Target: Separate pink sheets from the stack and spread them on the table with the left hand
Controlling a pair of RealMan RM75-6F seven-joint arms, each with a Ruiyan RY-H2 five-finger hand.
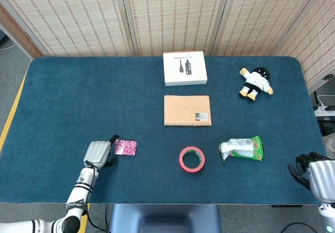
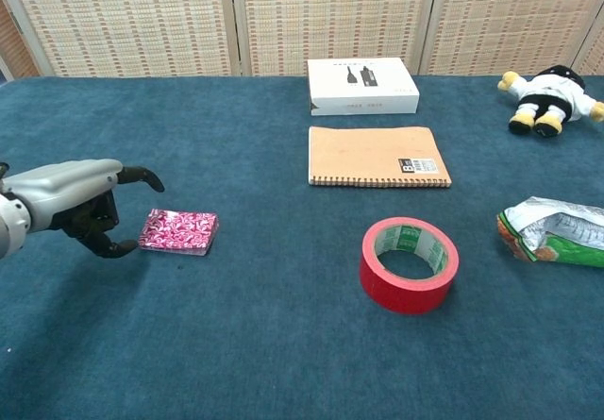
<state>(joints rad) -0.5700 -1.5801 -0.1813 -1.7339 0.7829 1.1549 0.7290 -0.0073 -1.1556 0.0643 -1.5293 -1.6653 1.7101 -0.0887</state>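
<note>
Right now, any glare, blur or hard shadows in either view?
Head view: even light, no glare, all sharp, the left hand included. Chest view: soft shadows only, a faint one beside the red tape roll; mild sheen on the snack bag; pink stack crisp.

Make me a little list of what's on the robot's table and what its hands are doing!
pink stack: pink sheets, flat on the blue table
left hand: beside the stack's left edge, fingers apart, holding nothing
right hand: at the table's right edge, away from everything
middle: red tape roll, brown notebook, white box
right side: green snack bag, plush toy
</note>
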